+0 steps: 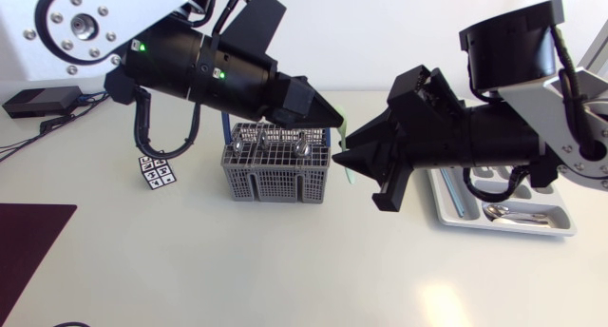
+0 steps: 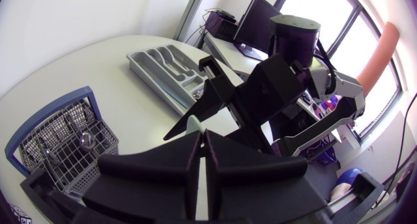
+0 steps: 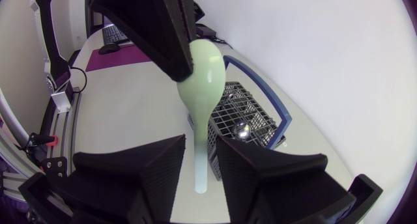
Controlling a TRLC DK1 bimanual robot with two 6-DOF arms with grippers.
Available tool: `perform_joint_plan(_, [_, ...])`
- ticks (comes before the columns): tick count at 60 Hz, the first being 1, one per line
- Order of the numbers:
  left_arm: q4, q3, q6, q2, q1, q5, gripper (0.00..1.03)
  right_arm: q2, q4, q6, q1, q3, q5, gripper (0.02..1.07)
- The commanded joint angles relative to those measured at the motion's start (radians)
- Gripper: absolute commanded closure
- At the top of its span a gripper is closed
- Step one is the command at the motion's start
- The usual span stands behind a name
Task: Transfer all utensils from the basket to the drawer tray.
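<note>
A pale green spoon (image 3: 205, 68) hangs above the table, just right of the grey wire basket (image 1: 275, 175). My left gripper (image 1: 334, 118) is shut on its bowl. The handle runs down between the fingers of my right gripper (image 3: 201, 140), which stand close on either side with a thin gap showing, so it is open. In the head view only a sliver of the green spoon (image 1: 350, 170) shows between the two grippers. Metal utensils (image 1: 302, 148) stand in the basket. The grey drawer tray (image 1: 560, 227) lies under my right arm and holds a metal spoon (image 1: 503, 211).
A small marker cube (image 1: 157, 172) lies left of the basket. A dark mat (image 1: 28, 241) covers the front left corner. A black box (image 1: 38, 101) with cables sits at the back left. Bare tabletop stretches in front of the basket and tray.
</note>
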Motion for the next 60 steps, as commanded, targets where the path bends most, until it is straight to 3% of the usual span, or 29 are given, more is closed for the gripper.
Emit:
perform_joint_plan(1, [-0.005, -0.032, 0.016, -0.021, -0.012, 0.015, 1.00, 0.018, 0.009, 0.021, 0.011, 0.017, -0.005, 0.98])
perform_joint_plan(17, [-0.009, -0.032, 0.016, -0.032, -0.015, 0.017, 0.96, 0.032, -0.008, 0.024, 0.012, 0.025, -0.005, 1.02])
perform_joint_plan(21, [-0.009, -0.029, 0.016, -0.033, -0.013, 0.015, 0.79, 0.032, -0.011, 0.024, 0.012, 0.022, -0.005, 1.02])
perform_joint_plan(24, [-0.009, -0.020, 0.015, -0.035, -0.013, 0.015, 0.56, 0.032, -0.019, 0.023, 0.012, 0.019, -0.005, 1.02])
perform_joint_plan(25, [-0.009, -0.018, 0.015, -0.035, -0.013, 0.015, 0.53, 0.030, -0.020, 0.023, 0.012, 0.017, -0.004, 1.02])
perform_joint_plan(27, [-0.007, -0.004, 0.015, -0.036, -0.012, 0.015, 0.30, 0.030, -0.023, 0.021, 0.012, 0.013, -0.004, 1.02])
perform_joint_plan(31, [0.010, 0.020, 0.012, -0.036, -0.005, 0.015, 0.10, 0.026, -0.031, 0.018, 0.011, 0.002, -0.002, 1.02])
perform_joint_plan(33, [0.028, 0.032, 0.007, -0.036, 0.004, 0.015, 0.06, 0.024, -0.037, 0.012, 0.011, -0.003, -0.002, 1.02])
perform_joint_plan(44, [0.117, 0.075, -0.054, -0.029, 0.054, -0.003, 0.05, 0.004, -0.065, -0.036, -0.017, -0.061, -0.004, 1.02])
perform_joint_plan(49, [0.168, 0.074, -0.043, -0.026, 0.079, -0.082, 0.05, -0.005, -0.077, -0.088, -0.087, -0.109, -0.011, 1.02])
perform_joint_plan(60, [0.110, 0.072, 0.078, 0.045, 0.096, -0.187, 0.05, -0.016, -0.089, -0.243, -0.281, -0.190, -0.010, 1.02])
